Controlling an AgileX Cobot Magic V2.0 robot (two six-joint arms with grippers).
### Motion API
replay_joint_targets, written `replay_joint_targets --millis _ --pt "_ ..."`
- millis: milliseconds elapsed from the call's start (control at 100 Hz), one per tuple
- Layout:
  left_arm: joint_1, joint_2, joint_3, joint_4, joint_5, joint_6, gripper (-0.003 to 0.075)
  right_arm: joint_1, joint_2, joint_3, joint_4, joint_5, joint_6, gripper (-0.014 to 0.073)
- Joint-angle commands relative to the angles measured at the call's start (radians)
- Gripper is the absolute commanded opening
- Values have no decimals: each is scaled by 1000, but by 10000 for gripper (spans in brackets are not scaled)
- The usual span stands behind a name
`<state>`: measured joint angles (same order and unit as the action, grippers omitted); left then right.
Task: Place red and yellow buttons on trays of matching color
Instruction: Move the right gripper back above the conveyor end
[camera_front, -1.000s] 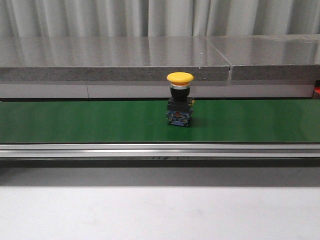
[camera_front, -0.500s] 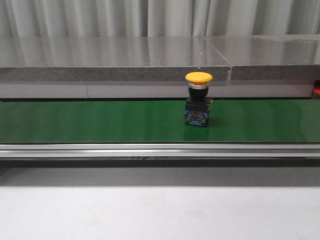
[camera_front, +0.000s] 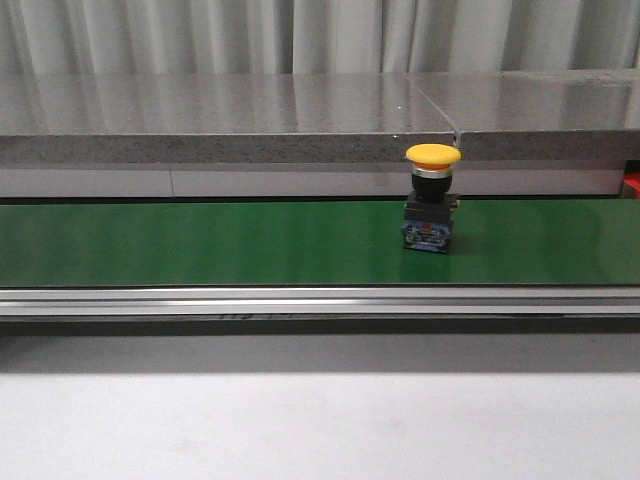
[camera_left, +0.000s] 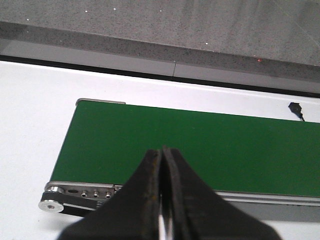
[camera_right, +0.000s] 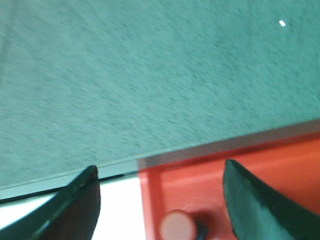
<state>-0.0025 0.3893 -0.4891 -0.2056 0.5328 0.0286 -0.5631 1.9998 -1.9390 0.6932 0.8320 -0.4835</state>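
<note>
A yellow-capped button (camera_front: 432, 198) with a black body and a blue base stands upright on the green conveyor belt (camera_front: 200, 245), right of centre in the front view. No gripper shows in the front view. My left gripper (camera_left: 162, 152) is shut and empty above the near edge of the belt's left end (camera_left: 150, 130). My right gripper (camera_right: 160, 175) is open over the corner of a red tray (camera_right: 280, 165). A red button (camera_right: 179, 227) lies in that tray below the open fingers, apart from them. A sliver of the red tray (camera_front: 633, 184) shows at the front view's right edge.
A grey stone ledge (camera_front: 230, 120) runs behind the belt. An aluminium rail (camera_front: 300, 300) runs along the belt's near side, with white table (camera_front: 320, 430) in front. A small black cable end (camera_left: 296, 107) lies on the white surface beyond the belt.
The yellow button has travelled to the right along the belt, still upright. Nothing else has visibly changed in the front view.
</note>
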Motion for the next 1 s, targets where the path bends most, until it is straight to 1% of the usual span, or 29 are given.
replay_joint_targets --millis 0,270,390,530,660,800,990 --pt "-5 5 -24 -12 -72 -3 -19 4 -120 -32 70 4 -8 519" --pt "-5 5 -24 -12 -72 -3 -19 65 -268 -26 70 120 -22 519" --pt "-5 5 -24 -12 -72 -3 -19 116 -350 46 70 120 -52 519" --pt "-5 5 -24 -12 -72 -3 -19 167 -465 205 70 84 -81 519" --pt "-5 5 -24 -12 -72 -3 -19 197 -588 392 70 22 -120 519" --pt "-5 5 -24 -12 -72 -3 -19 205 -716 588 70 -30 -187 519" --pt "-5 5 -24 -12 -72 -3 -19 205 -839 806 70 -22 -270 519"
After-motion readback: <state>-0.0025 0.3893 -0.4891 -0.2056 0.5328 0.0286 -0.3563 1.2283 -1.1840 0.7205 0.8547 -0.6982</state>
